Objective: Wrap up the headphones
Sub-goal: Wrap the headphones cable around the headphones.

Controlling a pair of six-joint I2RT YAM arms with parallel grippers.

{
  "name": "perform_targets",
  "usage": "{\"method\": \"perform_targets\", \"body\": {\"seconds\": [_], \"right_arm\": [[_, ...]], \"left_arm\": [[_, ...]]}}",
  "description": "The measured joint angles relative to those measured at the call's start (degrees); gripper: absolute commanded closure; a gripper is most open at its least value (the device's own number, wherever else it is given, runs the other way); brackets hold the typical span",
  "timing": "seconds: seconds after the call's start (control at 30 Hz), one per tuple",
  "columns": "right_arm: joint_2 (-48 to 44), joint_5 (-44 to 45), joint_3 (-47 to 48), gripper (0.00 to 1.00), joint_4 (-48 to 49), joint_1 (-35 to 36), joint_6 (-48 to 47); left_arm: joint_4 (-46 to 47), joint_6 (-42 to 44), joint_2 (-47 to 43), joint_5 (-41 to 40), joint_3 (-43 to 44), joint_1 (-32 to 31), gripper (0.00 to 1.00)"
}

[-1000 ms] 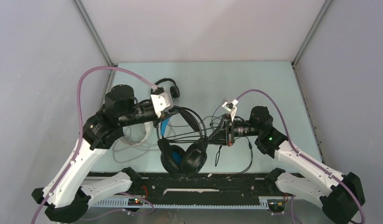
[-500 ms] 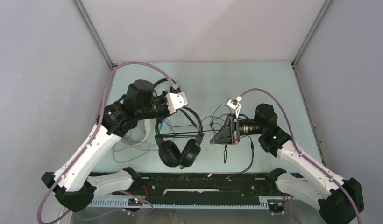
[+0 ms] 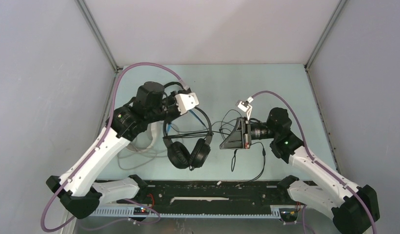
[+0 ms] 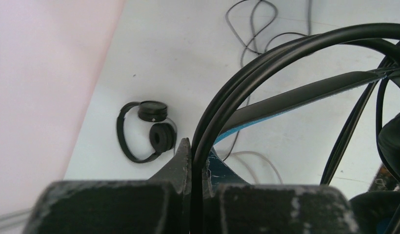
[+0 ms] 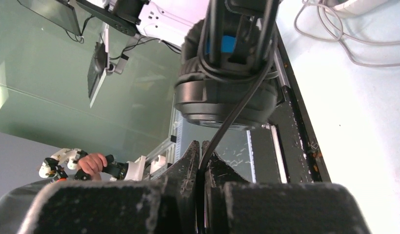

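My left gripper (image 3: 192, 112) is shut on the headband (image 4: 286, 53) of the black pair with blue headband and holds it off the table. Its earcups (image 3: 188, 154) hang below, close together. My right gripper (image 3: 222, 144) is shut on this pair's black cable (image 5: 237, 112), with the earcups (image 5: 227, 92) right in front of its fingers. In the wrist views both grippers, left (image 4: 195, 146) and right (image 5: 200, 146), show the jaws pinched tight. The small all-black pair (image 4: 144, 131) lies flat near the back wall. The white pair (image 3: 151, 139) lies partly hidden under my left arm.
Loose black cable (image 3: 248, 165) trails on the table under my right gripper. A pale cable (image 3: 134, 157) loops on the table at the near left. A black rail (image 3: 198, 187) runs along the near edge. Grey walls close in the left, right and back.
My left gripper has moved down and toward the back with the headband, and the hanging earcups have come down and turned. My right gripper has shifted slightly right, still on the cable.
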Motion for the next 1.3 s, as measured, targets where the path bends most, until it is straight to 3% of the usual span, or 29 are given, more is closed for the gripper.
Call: {"method": "perform_targets", "body": {"seconds": [0.43,0.7,1.03,1.3], "right_arm": [[8.33,3.61,8.68,0.85,12.35,3.54,13.88],[14.64,9.18,18.01,0.76,8.35,9.11,12.74],[21.75,15.67,28.33,0.76,0.83,13.73,7.17],[23.58,21.57,31.93,0.77,-3.85,16.26,0.76]], "left_arm": [[8.66,-8.0,-5.75,-13.9,-6.34,-0.04,1.0],[9.99,-18.67,-5.55,-25.46,-6.36,-0.02,1.0],[13.14,-34.97,-6.1,-40.94,-7.13,0.2,1.0],[13.75,-48.61,-6.54,-46.99,-8.07,0.28,1.0]]}}
